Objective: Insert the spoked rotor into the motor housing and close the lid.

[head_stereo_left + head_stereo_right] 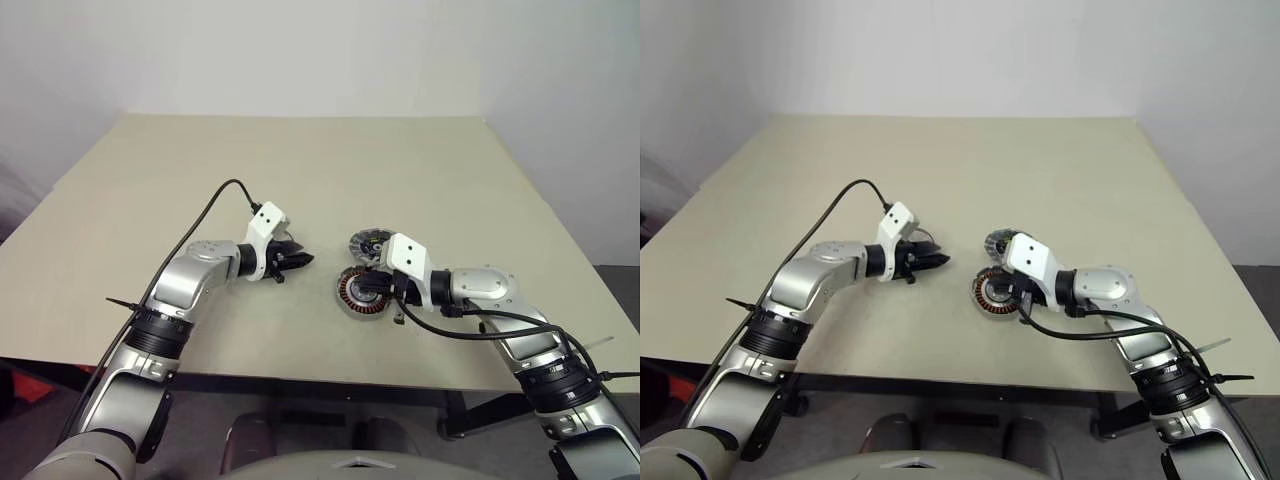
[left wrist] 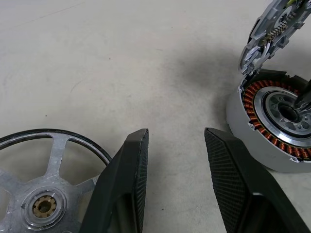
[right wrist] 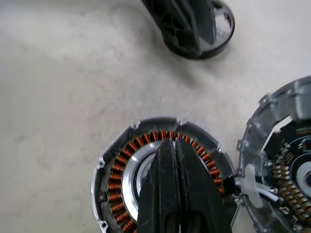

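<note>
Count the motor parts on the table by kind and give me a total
Spoked rotor: 1
Motor housing with copper windings: 1
Lid with ridged rim: 1
Total: 3

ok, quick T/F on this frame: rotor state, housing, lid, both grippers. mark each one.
1. The shiny silver spoked rotor is already seated in the housing. False: it lies on the table by the left gripper.
2. The right gripper is shut, its tips over the round copper-wound motor housing. True.
3. The grey ridged-rim lid lies flat on the housing. False: it stands tilted open beside it.
4. The left gripper holds nothing. True.
5. The housing sits on the beige table. True.
</note>
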Robot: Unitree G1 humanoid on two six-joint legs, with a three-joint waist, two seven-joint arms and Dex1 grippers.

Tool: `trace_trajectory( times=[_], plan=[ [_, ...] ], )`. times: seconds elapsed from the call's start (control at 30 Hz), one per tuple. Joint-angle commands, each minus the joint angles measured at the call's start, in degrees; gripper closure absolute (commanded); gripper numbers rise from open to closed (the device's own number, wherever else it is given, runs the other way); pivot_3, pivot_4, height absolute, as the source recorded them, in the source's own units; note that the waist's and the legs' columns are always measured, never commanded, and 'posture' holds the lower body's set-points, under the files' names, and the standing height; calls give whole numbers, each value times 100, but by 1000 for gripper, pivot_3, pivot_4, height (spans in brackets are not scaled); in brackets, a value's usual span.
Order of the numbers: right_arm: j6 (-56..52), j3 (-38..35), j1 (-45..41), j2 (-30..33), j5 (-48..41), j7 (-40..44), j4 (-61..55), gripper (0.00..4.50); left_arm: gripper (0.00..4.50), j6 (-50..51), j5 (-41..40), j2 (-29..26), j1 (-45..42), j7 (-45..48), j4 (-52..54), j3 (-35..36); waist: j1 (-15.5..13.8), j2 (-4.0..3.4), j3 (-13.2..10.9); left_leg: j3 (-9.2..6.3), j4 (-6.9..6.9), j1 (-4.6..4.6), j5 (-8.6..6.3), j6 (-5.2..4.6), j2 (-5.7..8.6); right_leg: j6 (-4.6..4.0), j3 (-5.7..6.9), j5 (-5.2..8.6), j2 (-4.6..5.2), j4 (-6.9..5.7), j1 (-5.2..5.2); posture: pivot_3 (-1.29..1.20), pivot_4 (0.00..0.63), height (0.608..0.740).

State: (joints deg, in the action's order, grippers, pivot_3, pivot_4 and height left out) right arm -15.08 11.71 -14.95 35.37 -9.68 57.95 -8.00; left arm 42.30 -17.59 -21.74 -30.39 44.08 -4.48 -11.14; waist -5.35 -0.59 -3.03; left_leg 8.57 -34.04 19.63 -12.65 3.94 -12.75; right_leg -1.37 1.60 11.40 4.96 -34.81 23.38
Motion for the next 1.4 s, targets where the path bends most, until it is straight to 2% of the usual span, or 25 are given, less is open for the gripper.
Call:
trace_trajectory(
  times=[0.03,0.33,0.43,0.63,0.87,0.97,1.07,1.23,1.4],
  plan=[
    [-90,-351,-3,150,-380,112,-502,4500,2541,-124,-15,-1,-58,-17,103,134,-2,0,0,0,0,0,0,0,0,0,0,0,0,0,0,0,0,740],
    [290,-761,398,1079,111,42,71,4500,2541,526,-562,-380,504,35,970,680,14,-1,-1,3,2,2,-1,-1,0,2,-1,1,1,5,3,0,0,740],
    [398,-940,83,1322,406,-282,816,4500,2541,960,-948,-652,878,0,1494,1160,32,-1,-3,2,2,0,-4,-5,-1,8,1,5,0,3,3,0,0,740],
    [455,-840,-508,1238,660,-515,1501,4500,2541,1640,-1734,-999,1421,-61,1937,2118,128,-2,-3,2,2,-1,-4,-7,-1,14,3,9,-1,-1,5,0,0,740],
    [234,-682,-1026,1082,871,-608,1603,4500,2541,2193,-2375,-624,1613,-552,1850,2644,133,-3,-3,2,-3,3,-6,-10,1,-2,4,-1,0,-1,4,0,0,740],
    [126,-652,-1085,1028,916,-621,1518,4500,2001,2271,-2504,-335,1635,-885,1665,2799,136,-3,-3,2,-2,4,-6,-10,0,-3,4,-1,-1,2,4,0,0,740],
    [46,-640,-1176,978,969,-647,1505,4500,1123,2645,-2607,39,1553,-1404,1503,2882,137,-3,-3,3,-5,6,-6,-10,1,-3,4,-1,0,2,5,0,0,740],
    [-46,-680,-1252,944,995,-678,1479,4500,1123,2941,-2907,602,1283,-2020,1081,3348,133,-1,-4,2,-10,5,-6,-11,0,-3,4,-1,-1,-2,4,0,0,740],
    [-118,-698,-1241,949,992,-723,1422,4500,1123,2841,-2866,806,1114,-2455,856,3545,134,-1,-4,2,-10,7,-5,-11,0,-3,4,-1,-1,1,4,0,0,740]
  ],
)
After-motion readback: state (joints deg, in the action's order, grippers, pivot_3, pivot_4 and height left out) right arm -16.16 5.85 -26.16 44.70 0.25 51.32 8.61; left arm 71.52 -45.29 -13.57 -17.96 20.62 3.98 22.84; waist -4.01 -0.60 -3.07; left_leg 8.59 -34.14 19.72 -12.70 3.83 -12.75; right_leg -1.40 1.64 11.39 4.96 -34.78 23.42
